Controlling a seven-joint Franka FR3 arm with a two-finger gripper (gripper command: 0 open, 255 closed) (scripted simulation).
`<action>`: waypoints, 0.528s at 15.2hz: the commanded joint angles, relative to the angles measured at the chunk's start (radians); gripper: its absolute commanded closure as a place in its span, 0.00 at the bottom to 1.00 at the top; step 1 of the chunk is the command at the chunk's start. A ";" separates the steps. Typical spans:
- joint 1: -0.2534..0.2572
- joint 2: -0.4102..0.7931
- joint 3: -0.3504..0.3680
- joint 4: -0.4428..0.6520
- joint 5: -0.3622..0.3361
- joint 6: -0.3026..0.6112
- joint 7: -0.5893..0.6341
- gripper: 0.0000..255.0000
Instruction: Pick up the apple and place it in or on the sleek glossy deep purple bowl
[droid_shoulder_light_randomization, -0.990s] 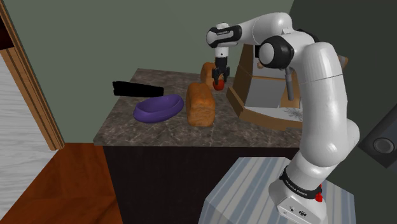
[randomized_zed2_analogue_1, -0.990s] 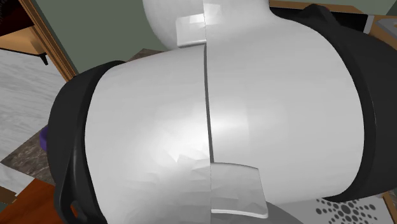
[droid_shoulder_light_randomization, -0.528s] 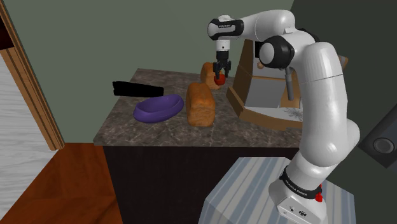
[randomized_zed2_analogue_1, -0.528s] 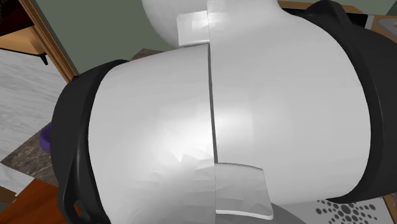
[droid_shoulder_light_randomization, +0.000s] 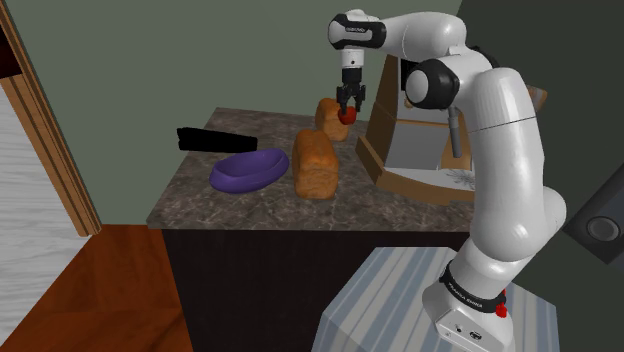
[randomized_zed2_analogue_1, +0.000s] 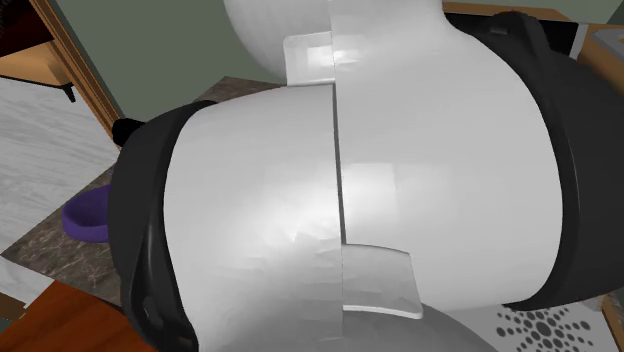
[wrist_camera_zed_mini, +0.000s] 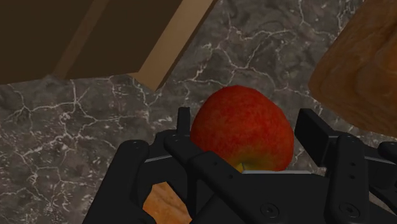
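A red apple (wrist_camera_zed_mini: 242, 136) sits clasped between my black fingers (wrist_camera_zed_mini: 182, 137), with my gripper (wrist_camera_zed_mini: 245, 149) shut on it. In the shoulder view my gripper (droid_shoulder_light_randomization: 347, 113) hangs above the back of the dark marble counter (droid_shoulder_light_randomization: 200, 195), the apple (droid_shoulder_light_randomization: 347, 115) a small red spot between its tips. The deep purple bowl (droid_shoulder_light_randomization: 248, 169) rests on the counter, lower and toward that view's left of the gripper. A sliver of the bowl (randomized_zed2_analogue_1: 85, 213) peeks past the arm in the second exterior view.
A brown bread loaf (droid_shoulder_light_randomization: 315, 164) stands between the bowl and the gripper; a second loaf (droid_shoulder_light_randomization: 326, 114) sits behind it. A tan-sided coffee machine stands to the shoulder view's right. A black bar (droid_shoulder_light_randomization: 215, 139) lies behind the bowl. The white arm (randomized_zed2_analogue_1: 330, 180) blocks the second exterior view.
The gripper has risen steadily above the counter with the apple held in it. In the second exterior view the arm link has shifted right, uncovering part of the purple bowl.
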 joint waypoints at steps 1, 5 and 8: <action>-0.006 0.007 0.000 0.041 0.001 -0.034 -0.002 1.00; -0.022 0.043 0.002 0.157 0.007 -0.114 -0.004 1.00; 0.024 -0.016 0.005 0.069 0.001 -0.087 0.033 1.00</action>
